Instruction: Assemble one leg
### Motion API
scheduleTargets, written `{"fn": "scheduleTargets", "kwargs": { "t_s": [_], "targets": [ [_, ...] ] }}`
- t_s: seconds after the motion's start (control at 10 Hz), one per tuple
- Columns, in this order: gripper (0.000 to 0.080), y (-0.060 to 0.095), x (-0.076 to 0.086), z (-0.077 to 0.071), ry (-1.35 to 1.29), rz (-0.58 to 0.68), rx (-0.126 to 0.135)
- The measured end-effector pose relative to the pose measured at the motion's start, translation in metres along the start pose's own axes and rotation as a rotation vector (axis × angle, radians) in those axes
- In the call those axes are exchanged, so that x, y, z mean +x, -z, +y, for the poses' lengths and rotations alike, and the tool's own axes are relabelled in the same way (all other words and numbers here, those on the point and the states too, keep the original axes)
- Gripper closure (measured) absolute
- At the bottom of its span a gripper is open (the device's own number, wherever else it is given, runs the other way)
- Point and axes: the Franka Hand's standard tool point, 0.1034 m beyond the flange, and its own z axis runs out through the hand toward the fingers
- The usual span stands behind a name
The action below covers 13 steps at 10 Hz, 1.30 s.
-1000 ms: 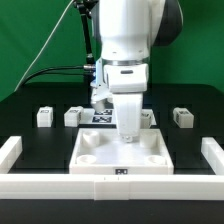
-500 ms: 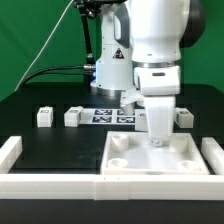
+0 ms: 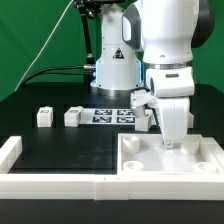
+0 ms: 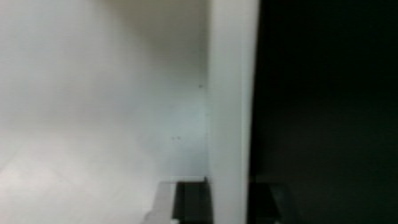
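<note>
Gripper [image 3: 171,143]: points straight down, with its tips astride the tray's back wall, a little toward the exterior view's right of the tray's middle.
Jaws: nearly closed, most likely on the tray's back wall. The white fingers blend into the white tray in the exterior view.
Tray: a large white square part, lying flat on the black table [image 3: 60,150]. We see round sockets at its four corners.
First leg [image 3: 44,116]: a small white block with a black-and-white tag, standing on the table. It is well apart from the tray, behind it and off to the exterior view's left.
Second leg [image 3: 73,116]: the same kind of block, just beside the first leg on the tray's side, and also apart from the tray.
Marker board [image 3: 108,115]: lies flat behind the tray, between the second leg and the gripper.
Front rail [image 3: 60,186]: long and white, running just in front of the tray. We cannot tell whether the two touch.
Side rail [image 3: 9,151]: well apart from the tray, at the exterior view's left.
Arm [image 3: 165,40]: white, rising above the tray.
Wrist view: a blurred white surface with a black strip alongside. We cannot tell which part it shows.
</note>
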Motion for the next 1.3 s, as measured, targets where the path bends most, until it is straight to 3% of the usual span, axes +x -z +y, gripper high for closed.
{"fn": "scheduleTargets", "kwargs": {
  "t_s": [0.2,0.3,0.4,0.5,1.0,1.3],
  "targets": [
    [0.0493,0.0,0.0,0.0,-0.001,0.0,0.001],
    [0.0493,-0.001,-0.001,0.0,-0.001,0.0,0.001],
    [0.0288,-0.001,-0.001,0.0,-0.001,0.0,0.002],
    [0.0194,-0.001,-0.001,0.0,-0.002,-0.001,0.002],
    [0.015,0.002,0.001,-0.001,-0.041,-0.002,-0.002],
    [0.015,0.034,0.016,-0.023,-0.162,-0.018,-0.028]
  ]
}}
